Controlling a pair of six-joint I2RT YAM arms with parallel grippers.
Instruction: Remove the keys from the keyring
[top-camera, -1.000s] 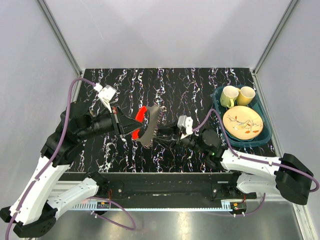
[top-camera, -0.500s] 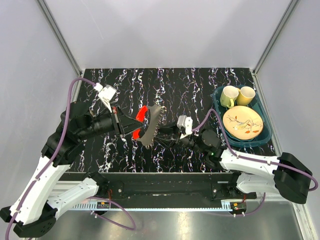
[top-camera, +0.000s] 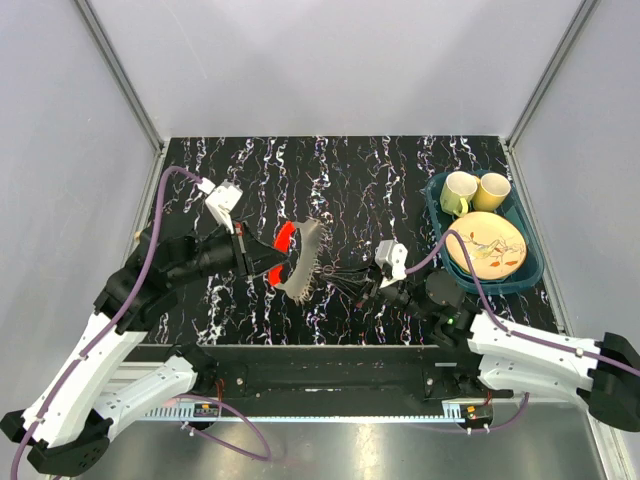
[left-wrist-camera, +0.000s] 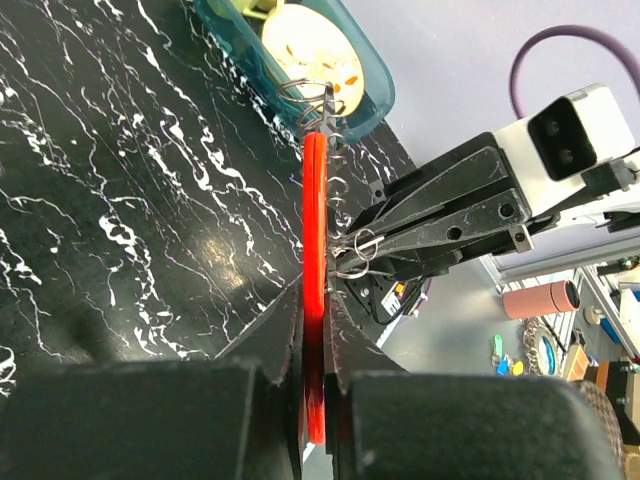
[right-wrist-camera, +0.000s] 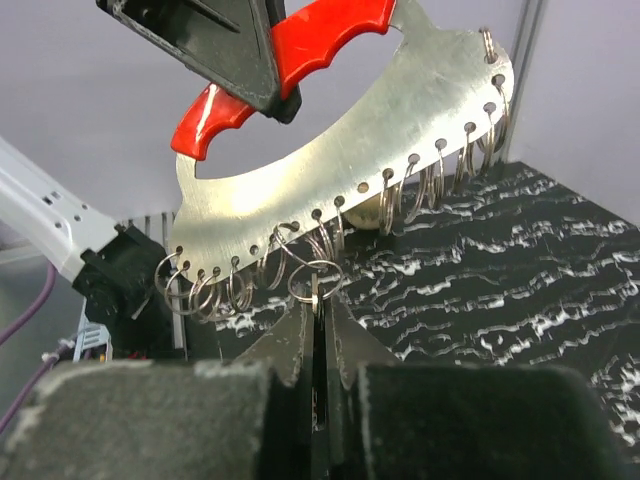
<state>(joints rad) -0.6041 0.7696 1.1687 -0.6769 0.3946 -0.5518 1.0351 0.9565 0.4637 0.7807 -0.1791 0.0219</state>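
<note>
My left gripper (top-camera: 262, 262) is shut on the red handle (top-camera: 285, 236) of a curved silver metal plate (top-camera: 303, 262), held above the table. Several thin keyrings (right-wrist-camera: 200, 290) hang from holes along the plate's edge (right-wrist-camera: 350, 160). My right gripper (right-wrist-camera: 318, 305) is shut on a thin flat metal key, seen edge-on, with one keyring (right-wrist-camera: 315, 280) on it just below the plate's edge. I cannot tell whether that ring still passes through the plate. The left wrist view shows the red handle (left-wrist-camera: 315, 230) clamped between the left fingers. The right gripper (left-wrist-camera: 440, 215) lies just beyond it.
A teal tray (top-camera: 435, 215) at the right edge of the black marbled table holds two yellow mugs (top-camera: 460, 190) and a patterned plate (top-camera: 485, 245). Grey walls enclose the table on three sides.
My right arm has drawn back to the right and nearer, away from the plate, now shut. My left gripper has shifted slightly right with the plate.
</note>
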